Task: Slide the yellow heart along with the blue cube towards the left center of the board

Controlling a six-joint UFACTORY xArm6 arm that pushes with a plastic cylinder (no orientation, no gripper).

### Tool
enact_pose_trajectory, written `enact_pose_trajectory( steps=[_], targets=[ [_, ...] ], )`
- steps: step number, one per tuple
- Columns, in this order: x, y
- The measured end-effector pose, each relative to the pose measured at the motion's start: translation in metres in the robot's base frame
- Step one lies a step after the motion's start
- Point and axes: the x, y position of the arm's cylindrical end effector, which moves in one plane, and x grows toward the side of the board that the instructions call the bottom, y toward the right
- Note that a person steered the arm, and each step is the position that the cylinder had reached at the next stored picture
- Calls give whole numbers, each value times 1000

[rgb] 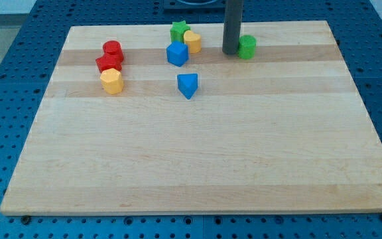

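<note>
The yellow heart [192,41] sits near the view's top centre, touching the blue cube [177,54], which lies just below and to its left. A green star [178,30] is right behind them. My tip [231,52] rests on the board to the right of the yellow heart, about a block's width away from it. The tip stands directly against the left side of a green cylinder [247,47].
A blue wedge-like block [188,85] lies below the blue cube. At the upper left are a red cylinder [113,50], a second red block [109,64] and a yellow hexagon [111,81], stacked closely in a column. The wooden board [191,159] sits on a blue pegboard.
</note>
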Motion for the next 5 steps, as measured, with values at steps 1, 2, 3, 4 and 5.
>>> enact_pose_trajectory(
  steps=[1, 2, 3, 4, 5],
  targets=[
    [-43, 0],
    [-49, -23],
    [-9, -55],
    [20, -70],
    [10, -67]
  ],
)
